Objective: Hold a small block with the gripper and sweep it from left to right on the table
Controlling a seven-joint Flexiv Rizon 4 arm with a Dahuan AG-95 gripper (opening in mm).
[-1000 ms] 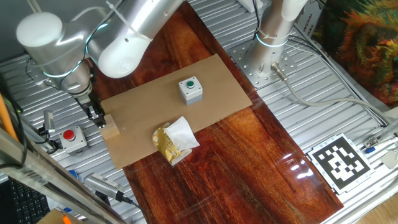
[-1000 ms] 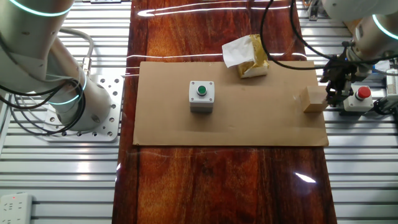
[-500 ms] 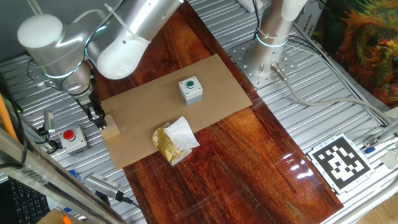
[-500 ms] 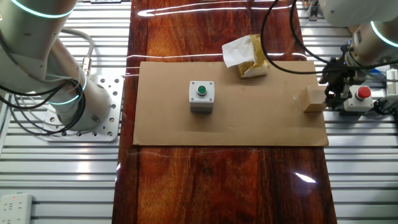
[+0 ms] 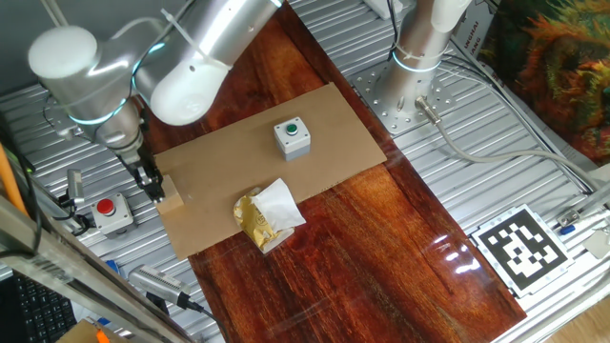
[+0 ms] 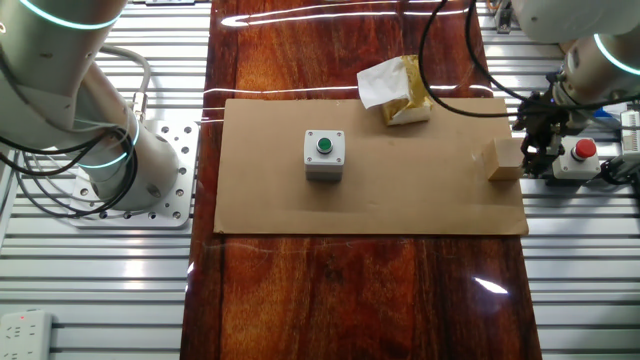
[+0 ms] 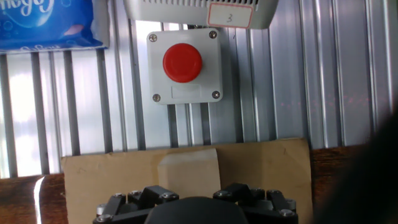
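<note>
1. Step in hand, as judged: the approach to the grasp. The gripper (image 6: pixel 534 150) hangs just beside the small block (image 6: pixel 506 159), at the block's side facing the red button box (image 6: pixel 579 158); the sweep has not begun.
2. Location of the task's thing: the small block (image 5: pixel 170 195) rests on the cardboard sheet (image 6: pixel 370 165), at the sheet's edge nearest the red button box (image 5: pixel 111 211), well apart from the grey green-button box (image 6: pixel 324 154) and the crumpled wrapper (image 6: pixel 396 88).
3. Next move, as judged: centre the fingers over the block (image 7: pixel 188 171), lower, and close on opposite faces.
4. Fingers: they stand apart; nothing appears to be held, and contact with the block cannot be confirmed.
</note>
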